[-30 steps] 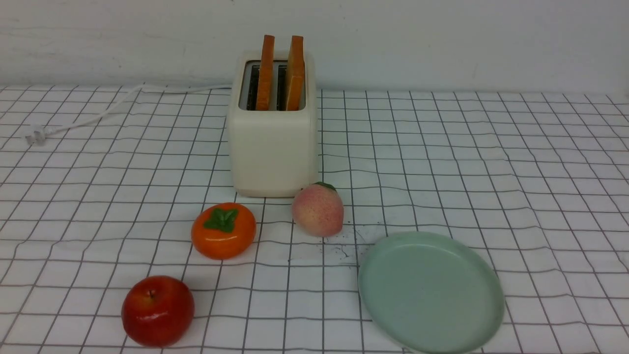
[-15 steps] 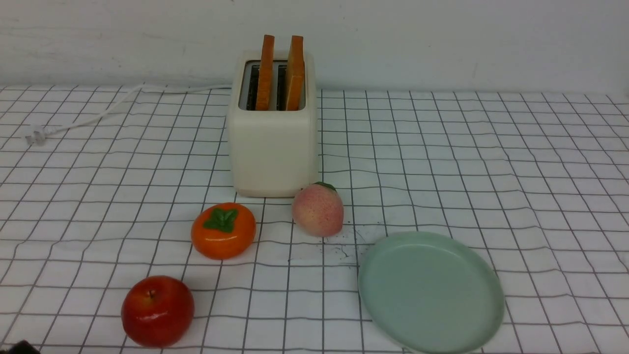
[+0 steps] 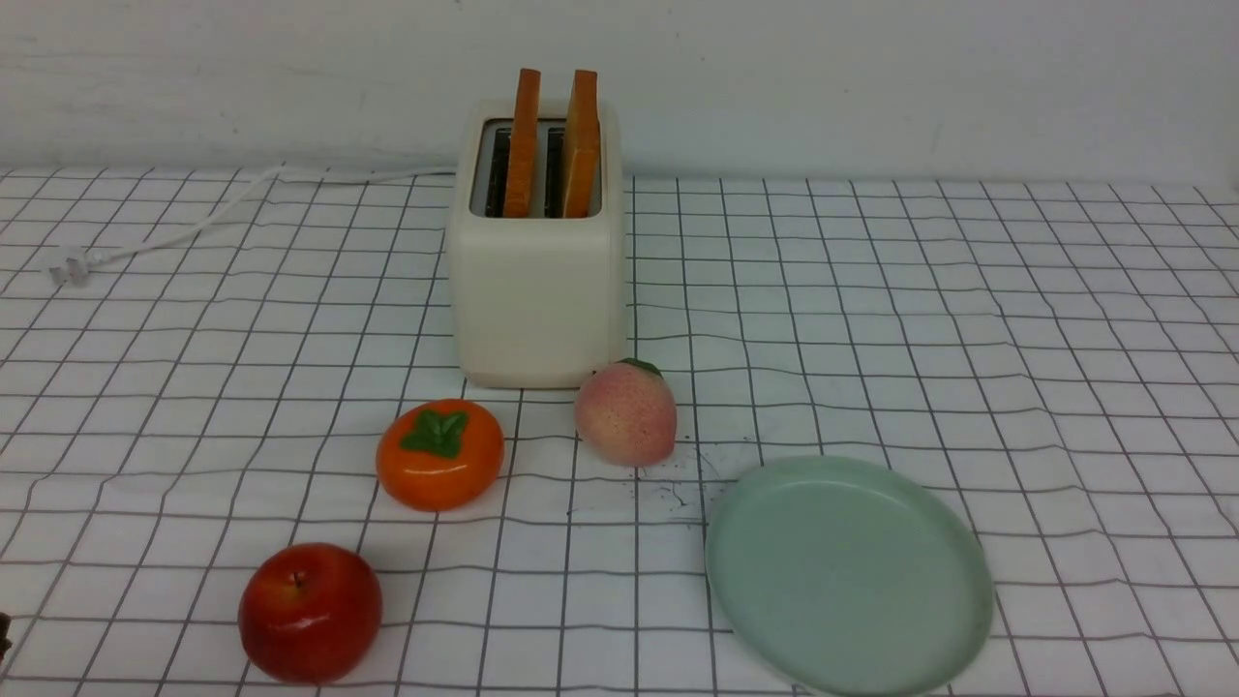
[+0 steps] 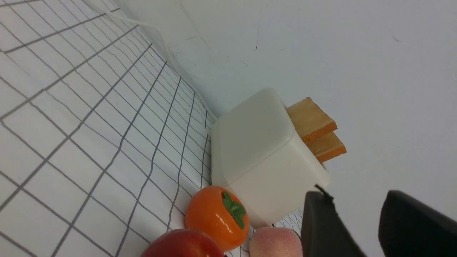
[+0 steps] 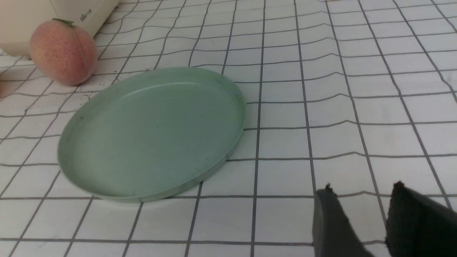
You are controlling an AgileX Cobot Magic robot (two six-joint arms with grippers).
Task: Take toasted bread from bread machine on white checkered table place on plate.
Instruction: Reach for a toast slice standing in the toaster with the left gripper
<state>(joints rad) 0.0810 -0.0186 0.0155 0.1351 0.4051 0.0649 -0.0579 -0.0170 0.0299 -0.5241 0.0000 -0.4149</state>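
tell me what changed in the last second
Only a dark sliver at the front view's left edge: absent a second ago, in the bottom-left corner half a second ago, now higher up the edge; too little shows to identify it. Nothing taken hold of or let go. The toasted bread, bread machine, plate, apple, persimmon and peach stayed put.

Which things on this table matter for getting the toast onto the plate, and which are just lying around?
Part of the job: toasted bread, bread machine, plate, white checkered table.
Just lying about: apple, persimmon, peach.
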